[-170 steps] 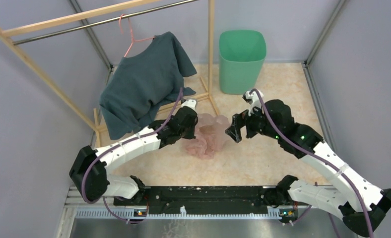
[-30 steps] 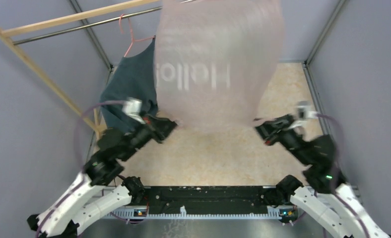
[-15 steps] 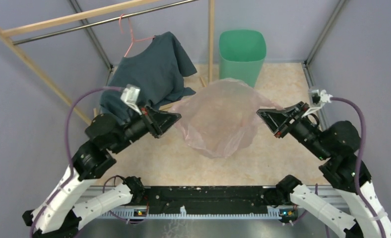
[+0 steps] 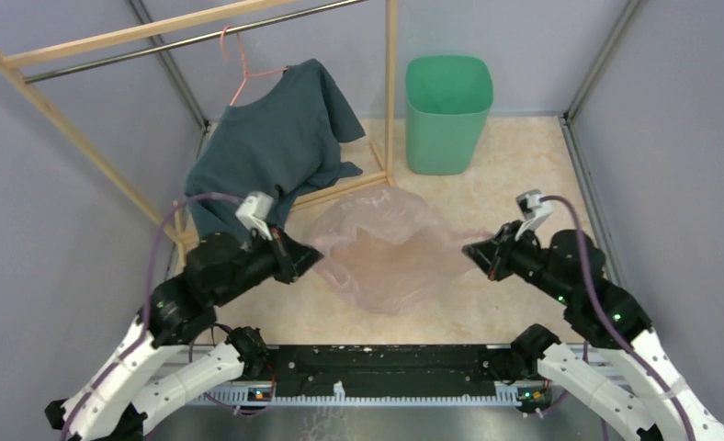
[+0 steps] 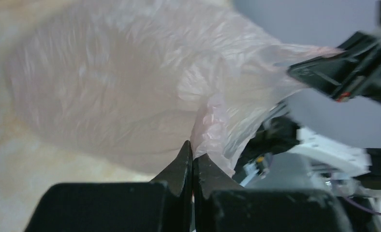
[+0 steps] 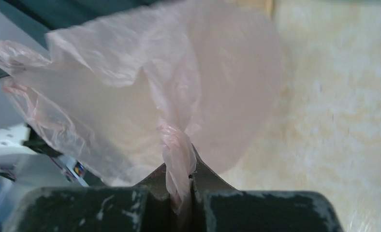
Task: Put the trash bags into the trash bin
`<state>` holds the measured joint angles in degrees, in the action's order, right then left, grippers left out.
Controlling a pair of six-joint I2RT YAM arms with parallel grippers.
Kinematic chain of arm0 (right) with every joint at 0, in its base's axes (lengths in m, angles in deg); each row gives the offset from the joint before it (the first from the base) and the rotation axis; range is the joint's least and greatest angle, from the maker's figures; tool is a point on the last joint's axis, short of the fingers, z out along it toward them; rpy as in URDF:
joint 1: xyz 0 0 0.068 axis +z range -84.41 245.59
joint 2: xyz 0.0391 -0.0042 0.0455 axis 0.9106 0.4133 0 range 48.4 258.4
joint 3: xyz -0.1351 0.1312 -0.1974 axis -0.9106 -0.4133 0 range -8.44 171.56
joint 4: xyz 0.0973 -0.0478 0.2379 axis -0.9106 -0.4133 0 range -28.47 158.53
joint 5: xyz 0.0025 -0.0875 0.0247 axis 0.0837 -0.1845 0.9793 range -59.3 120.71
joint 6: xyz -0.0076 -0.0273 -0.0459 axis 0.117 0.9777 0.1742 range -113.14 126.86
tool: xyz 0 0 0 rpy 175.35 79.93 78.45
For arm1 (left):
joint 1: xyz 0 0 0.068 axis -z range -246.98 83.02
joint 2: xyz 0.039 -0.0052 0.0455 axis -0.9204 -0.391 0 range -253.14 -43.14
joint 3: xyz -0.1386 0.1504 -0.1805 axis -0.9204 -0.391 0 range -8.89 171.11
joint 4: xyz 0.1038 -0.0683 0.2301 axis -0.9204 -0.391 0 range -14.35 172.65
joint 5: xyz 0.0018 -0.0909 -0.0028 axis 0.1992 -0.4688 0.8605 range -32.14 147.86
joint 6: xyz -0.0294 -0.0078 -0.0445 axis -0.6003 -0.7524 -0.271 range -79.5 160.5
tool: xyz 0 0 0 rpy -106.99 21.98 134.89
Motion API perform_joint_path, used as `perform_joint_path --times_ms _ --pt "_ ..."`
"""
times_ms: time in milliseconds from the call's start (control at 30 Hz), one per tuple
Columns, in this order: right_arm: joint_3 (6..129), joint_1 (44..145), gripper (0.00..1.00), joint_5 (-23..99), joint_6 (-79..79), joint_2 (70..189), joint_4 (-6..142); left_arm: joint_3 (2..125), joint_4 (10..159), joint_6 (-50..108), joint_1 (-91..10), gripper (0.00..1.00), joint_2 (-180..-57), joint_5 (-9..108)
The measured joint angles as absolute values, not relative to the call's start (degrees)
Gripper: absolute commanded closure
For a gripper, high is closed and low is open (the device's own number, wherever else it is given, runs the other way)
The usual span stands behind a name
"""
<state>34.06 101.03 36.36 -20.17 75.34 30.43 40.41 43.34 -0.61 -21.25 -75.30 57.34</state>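
Overhead view, left to right. Wooden clothes rack (image 4: 92, 41) runs along the 9-to-11 o'clock side, with a pink hanger (image 4: 239, 69) on its metal rail. Dark teal shirt (image 4: 266, 152) hangs from the hanger at 10 o'clock, its hem draped over the rack's base. Left gripper (image 4: 312, 260) at about 8 o'clock from worktop centre, pointing toward 3 o'clock. In the left wrist view its (image 5: 192, 147) jaws are pinched tight on a fold at the bag's edge. Trash bag (image 4: 386, 253), pale pink translucent film, is spread between the two grippers over the middle of the worktop (image 4: 524, 156). Its mouth is pulled wide and its body sags low toward 6 o'clock; contact with the surface cannot be told. Right gripper (image 4: 469, 250) at about 4 o'clock from centre, pointing toward 9 o'clock. In the right wrist view it (image 6: 181, 169) is clamped on a twisted strand of the film. Mint-green trash bin (image 4: 448, 115) stands upright at 12 to 1 o'clock against the back wall, beside the rack's right post. It is well apart from the bag, and none of the film is in it.
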Motion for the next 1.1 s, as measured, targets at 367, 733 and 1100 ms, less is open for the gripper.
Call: perform_joint_path --times_ms 367,733,1100 --pt "33.47 101.03 1.0 49.19 -25.09 79.41 45.44 38.77 57.18 -5.02 -21.25 1.0 -74.3 49.67" --pt "31.75 104.94 1.0 55.41 -31.21 84.37 51.76 42.37 51.15 -5.35 -21.25 1.0 -72.18 54.41" --pt "37.6 105.23 0.91 53.38 -28.63 91.32 51.43 47.4 49.7 -2.4 -21.25 1.0 -74.45 57.63"
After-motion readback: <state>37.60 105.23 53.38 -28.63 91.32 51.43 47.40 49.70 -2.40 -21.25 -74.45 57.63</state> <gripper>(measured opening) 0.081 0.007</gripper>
